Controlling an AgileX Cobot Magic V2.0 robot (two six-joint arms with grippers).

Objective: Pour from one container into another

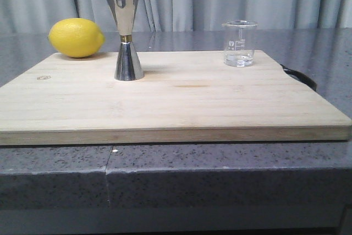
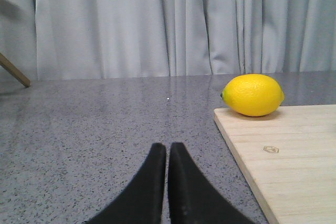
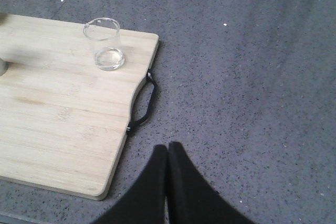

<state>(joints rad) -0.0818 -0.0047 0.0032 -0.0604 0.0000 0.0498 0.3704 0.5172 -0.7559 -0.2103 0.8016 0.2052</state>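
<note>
Both jaws pressed together, off the board. Risks: beaker glass slipping in grasp; tall jigger toppling if nudged; narrow mouth inviting spillage

A wooden cutting board lies on the grey speckled counter. A yellow lemon rests at the board's far left corner; a black strap handle edges its right side.

No legible text anywhere.
</note>
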